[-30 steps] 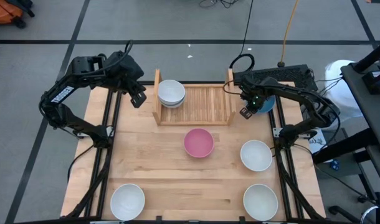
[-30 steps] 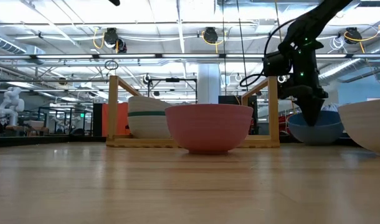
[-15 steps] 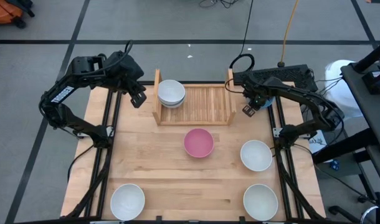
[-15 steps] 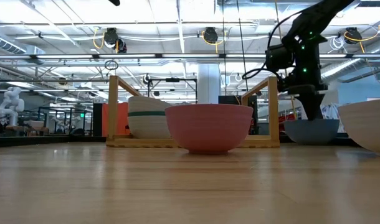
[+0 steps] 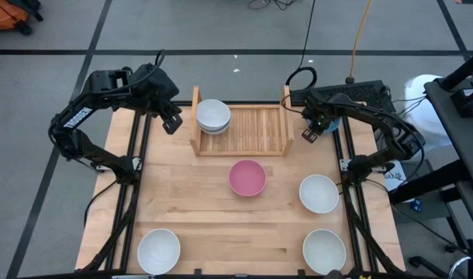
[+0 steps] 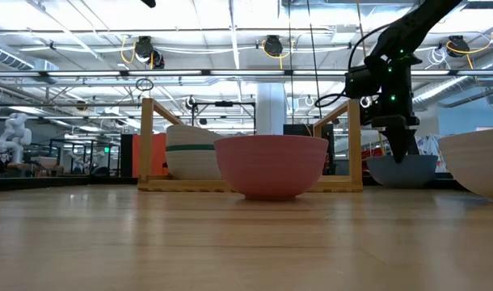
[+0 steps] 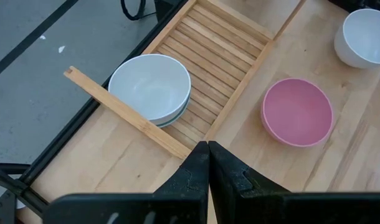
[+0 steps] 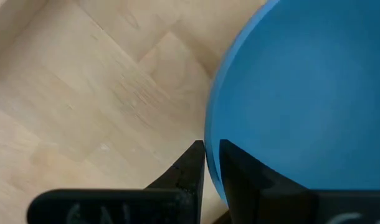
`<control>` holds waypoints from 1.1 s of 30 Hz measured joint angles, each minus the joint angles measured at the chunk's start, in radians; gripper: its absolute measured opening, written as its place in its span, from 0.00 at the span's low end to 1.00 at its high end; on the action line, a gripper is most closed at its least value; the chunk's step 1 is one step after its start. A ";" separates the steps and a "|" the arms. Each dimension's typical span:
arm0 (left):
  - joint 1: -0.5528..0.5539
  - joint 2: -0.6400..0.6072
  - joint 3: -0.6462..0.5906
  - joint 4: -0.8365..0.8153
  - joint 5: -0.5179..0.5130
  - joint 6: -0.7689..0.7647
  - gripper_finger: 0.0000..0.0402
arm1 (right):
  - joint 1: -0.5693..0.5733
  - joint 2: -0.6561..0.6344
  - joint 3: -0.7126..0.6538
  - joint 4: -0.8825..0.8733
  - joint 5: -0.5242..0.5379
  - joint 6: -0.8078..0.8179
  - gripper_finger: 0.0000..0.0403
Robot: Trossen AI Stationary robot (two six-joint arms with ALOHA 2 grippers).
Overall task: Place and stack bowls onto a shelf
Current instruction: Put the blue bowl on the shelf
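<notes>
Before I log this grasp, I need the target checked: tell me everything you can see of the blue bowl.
The blue bowl is small, round, smooth and plain, glossy inside. It sits upright on the wooden tabletop, just outside the shelf's right side board, at the table's far right corner. In the high view the right arm hides most of it. The right gripper straddles its rim, one finger inside, one outside. Nothing is stacked in it.

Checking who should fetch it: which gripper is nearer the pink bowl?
Right, narrowly. The right gripper is beside the shelf's right board, slightly open around the blue bowl's rim; the left gripper hangs outside the left board, farther from the pink bowl.
</notes>
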 joint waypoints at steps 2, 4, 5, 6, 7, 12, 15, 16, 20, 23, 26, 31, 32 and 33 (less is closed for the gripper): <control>0.000 0.000 0.000 0.000 0.000 -0.002 0.01 | -0.007 0.007 0.000 -0.001 0.000 -0.004 0.08; 0.000 0.000 0.000 0.000 0.000 -0.002 0.01 | -0.012 0.013 0.000 0.006 0.000 -0.010 0.03; 0.000 0.000 0.000 0.000 0.000 -0.002 0.01 | -0.013 0.016 0.000 0.011 0.001 -0.013 0.02; 0.000 0.000 0.000 0.000 0.000 -0.002 0.01 | -0.013 0.017 0.001 0.015 0.001 -0.016 0.02; 0.000 0.000 0.000 0.000 0.000 -0.002 0.01 | -0.013 0.017 0.001 0.019 0.001 -0.016 0.01; 0.000 0.000 0.000 0.000 0.000 -0.002 0.01 | -0.012 0.003 0.001 0.029 0.007 -0.030 0.01; 0.000 0.000 0.000 0.000 0.000 -0.002 0.01 | -0.011 -0.029 0.000 0.003 0.009 -0.030 0.00; 0.000 0.000 0.000 0.000 0.000 -0.002 0.01 | -0.008 -0.044 0.000 -0.007 0.014 -0.029 0.00; 0.000 0.000 0.000 0.000 0.000 -0.002 0.01 | 0.013 -0.134 0.004 -0.056 0.055 -0.022 0.00; 0.000 0.000 0.000 0.000 0.000 -0.002 0.01 | 0.034 -0.210 0.043 -0.110 0.056 0.000 0.00; 0.000 0.000 0.000 0.000 0.000 -0.001 0.01 | 0.060 -0.269 0.127 -0.179 0.056 0.023 0.00; 0.000 0.000 0.000 0.000 0.000 0.001 0.01 | 0.119 -0.312 0.341 -0.245 0.056 0.055 0.00; 0.000 0.000 0.000 0.000 0.000 0.001 0.01 | 0.134 -0.312 0.388 -0.249 0.056 0.057 0.00; 0.000 0.000 0.000 0.000 0.000 0.001 0.01 | 0.150 -0.310 0.436 -0.250 0.056 0.058 0.00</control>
